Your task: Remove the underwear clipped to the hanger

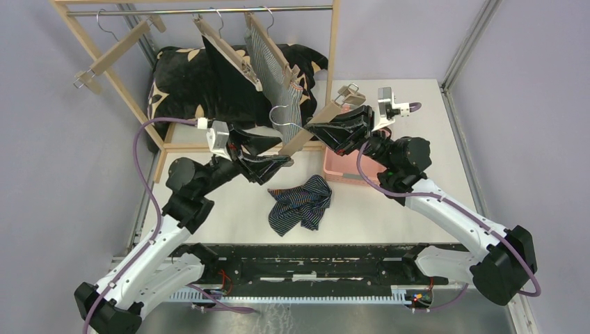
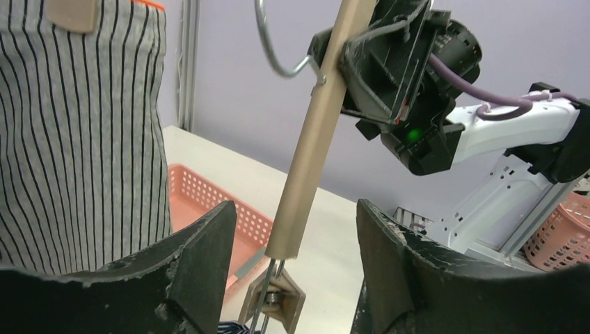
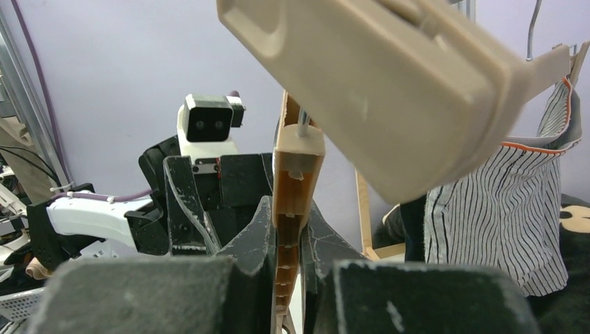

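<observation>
While the right gripper [image 3: 287,236] is clamped tight on the bar of a wooden hanger [image 1: 316,129], the left gripper [image 2: 296,209] stands with its jaws wide apart. The bar's lower end and its metal clip [image 2: 275,299] lie between those jaws and touch neither finger. Navy striped underwear [image 1: 303,202] lies crumpled on the table just below and ahead of the left jaws. It appears free of the clip, though the wrist view cuts off too low to be sure. Black underwear [image 1: 226,83] and grey-white pinstriped underwear [image 1: 278,76] hang clipped to two other hangers on the rail [image 1: 195,10], beyond both pairs of jaws. The pinstriped pair hangs just to the left of the left jaws in the wrist view. Judged step: finishing with the held hanger before turning to the next pair. To do it well, the left jaws should close on the hanger's lower end so that no finger snags the clip's spring. The right jaws should hold the bar firmly until the left jaws have gripped it. Each further clip should be pinched fully open before the cloth is drawn downward
</observation>
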`<control>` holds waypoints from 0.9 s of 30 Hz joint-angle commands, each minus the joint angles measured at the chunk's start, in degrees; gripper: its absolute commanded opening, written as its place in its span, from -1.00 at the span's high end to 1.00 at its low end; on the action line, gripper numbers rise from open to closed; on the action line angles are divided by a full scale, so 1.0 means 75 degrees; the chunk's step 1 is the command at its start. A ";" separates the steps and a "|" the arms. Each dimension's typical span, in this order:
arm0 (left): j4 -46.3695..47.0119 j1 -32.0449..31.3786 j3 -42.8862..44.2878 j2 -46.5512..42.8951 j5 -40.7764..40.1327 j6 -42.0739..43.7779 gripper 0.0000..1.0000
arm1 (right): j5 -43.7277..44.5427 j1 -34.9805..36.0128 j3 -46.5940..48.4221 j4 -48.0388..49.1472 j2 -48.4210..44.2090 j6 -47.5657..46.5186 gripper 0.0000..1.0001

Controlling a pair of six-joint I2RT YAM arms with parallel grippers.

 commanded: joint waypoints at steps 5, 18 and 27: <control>0.0319 -0.0015 0.0507 0.0447 0.0326 0.0135 -0.36 | -0.0133 0.0061 0.0346 0.0316 0.0071 0.0020 0.98; 0.1006 -0.0015 0.0374 0.0918 0.0758 -0.0349 0.94 | -0.0149 0.0155 0.0505 0.0470 0.0331 0.0121 0.98; -0.1244 -0.0019 0.1176 0.0042 -0.0196 0.0203 0.95 | 0.0081 0.0153 0.0373 -0.0193 0.0028 -0.0372 0.55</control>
